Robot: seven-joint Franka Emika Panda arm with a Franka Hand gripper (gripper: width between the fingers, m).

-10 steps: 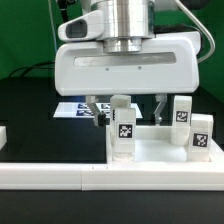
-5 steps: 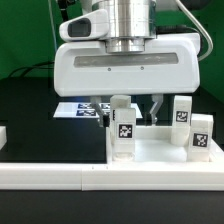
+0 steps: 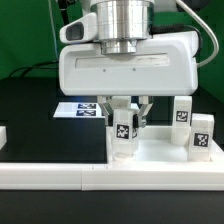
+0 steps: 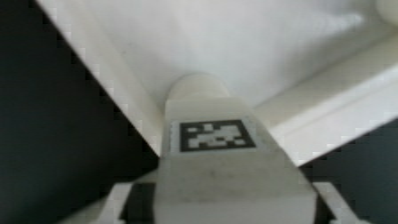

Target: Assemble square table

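The square tabletop (image 3: 160,148) is a white slab that lies at the exterior view's right. One white leg (image 3: 122,130) with a marker tag stands upright on its near left corner. My gripper (image 3: 124,115) hangs straight above it, with one finger against each side of the leg's upper part, shut on it. Two more tagged legs (image 3: 182,112) (image 3: 202,136) stand on the slab at the right. In the wrist view the held leg (image 4: 217,140) fills the space between my fingers (image 4: 128,203), over the tabletop's raised rim (image 4: 329,95).
A long white L-shaped rail (image 3: 60,176) runs along the front edge. The marker board (image 3: 78,108) lies on the black table behind my gripper. A small white part (image 3: 3,135) shows at the left edge.
My fingers have drawn inward from a wide-open stance and now press against the sides of the upright leg. The leg has turned a little; the slab and the other legs have not moved.
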